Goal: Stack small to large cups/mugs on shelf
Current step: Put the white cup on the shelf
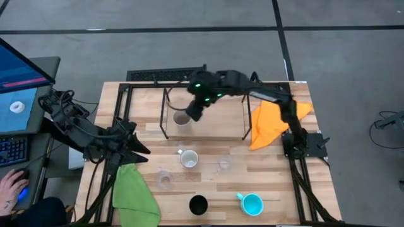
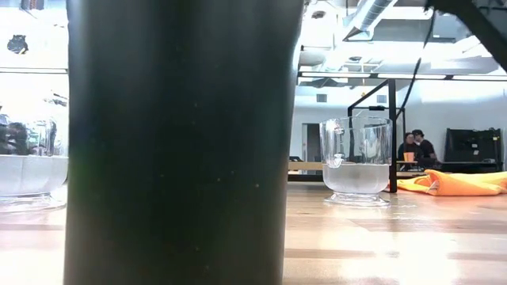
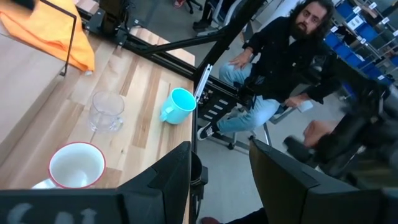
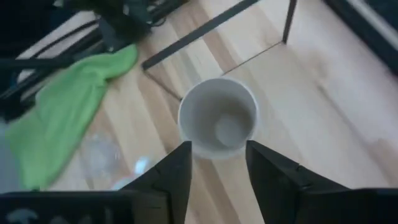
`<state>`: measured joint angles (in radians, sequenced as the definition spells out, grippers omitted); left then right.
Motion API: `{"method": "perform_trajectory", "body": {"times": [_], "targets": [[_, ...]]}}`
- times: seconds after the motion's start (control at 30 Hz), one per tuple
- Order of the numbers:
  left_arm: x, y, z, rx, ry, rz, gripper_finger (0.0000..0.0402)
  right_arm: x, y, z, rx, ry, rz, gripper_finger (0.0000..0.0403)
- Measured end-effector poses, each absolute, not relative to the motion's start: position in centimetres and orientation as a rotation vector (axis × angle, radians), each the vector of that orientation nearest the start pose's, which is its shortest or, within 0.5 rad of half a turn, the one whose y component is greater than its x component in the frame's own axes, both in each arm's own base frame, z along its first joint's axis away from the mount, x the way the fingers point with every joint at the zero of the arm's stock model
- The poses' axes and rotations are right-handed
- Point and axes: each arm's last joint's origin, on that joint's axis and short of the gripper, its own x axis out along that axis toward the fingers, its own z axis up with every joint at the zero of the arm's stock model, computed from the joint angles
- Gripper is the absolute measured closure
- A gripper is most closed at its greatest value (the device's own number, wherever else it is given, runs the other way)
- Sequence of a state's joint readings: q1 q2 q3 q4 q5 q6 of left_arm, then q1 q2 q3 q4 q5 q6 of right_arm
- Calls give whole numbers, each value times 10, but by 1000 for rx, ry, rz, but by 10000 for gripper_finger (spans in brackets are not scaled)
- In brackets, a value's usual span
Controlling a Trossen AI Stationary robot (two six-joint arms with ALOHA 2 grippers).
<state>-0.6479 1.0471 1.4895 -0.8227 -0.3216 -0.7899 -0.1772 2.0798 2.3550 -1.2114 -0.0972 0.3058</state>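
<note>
Your right gripper (image 1: 191, 114) hovers released just above the grey-beige mug (image 1: 182, 119), upper centre of the high view, inside the shelf (image 1: 165, 112). Your left gripper (image 1: 140, 151), fingers apart, waits at centre left.

Both arms are dark, near-black, built of blocky jointed segments. The right arm (image 1: 265, 94) carries small green indicator lights glowing near its wrist housing, and a black base plate sits at its foot by the right edge of the counter. The left arm (image 1: 82, 132) trails loose black cables around its rear joints. The left end effector (image 3: 221, 180) has two broad, flat, matte black fingers with angular edges. The right end effector (image 4: 217, 171) shows the same pair of dark, wedge-shaped fingers, slightly glossy along their inner faces.
</note>
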Motion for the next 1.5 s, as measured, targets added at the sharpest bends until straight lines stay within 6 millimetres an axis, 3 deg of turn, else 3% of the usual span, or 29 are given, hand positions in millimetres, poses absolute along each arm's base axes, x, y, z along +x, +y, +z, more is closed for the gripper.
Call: {"method": "perform_trajectory", "body": {"times": [0.07,0.17,0.33,0.53,0.67,0.87,1.37,1.5], "targets": [[142,-96,456,-595,440,-171,246,409,-65,390,338,918,-214,255],[142,-96,456,-590,442,-171,246,408,-53,389,267,905,-149,304],[143,-96,456,-589,443,-171,246,403,-48,364,252,882,-117,389],[142,-96,456,-587,442,-172,246,394,-50,311,317,724,-102,393],[142,-96,456,-575,441,-175,246,399,-57,276,373,639,-98,396],[142,-96,456,-577,441,-178,246,408,-55,250,382,686,-93,398],[136,-92,459,-559,423,-185,246,405,-52,262,399,654,-89,396],[134,-86,450,-543,461,-37,246,401,-48,268,403,651,-83,396]]}}
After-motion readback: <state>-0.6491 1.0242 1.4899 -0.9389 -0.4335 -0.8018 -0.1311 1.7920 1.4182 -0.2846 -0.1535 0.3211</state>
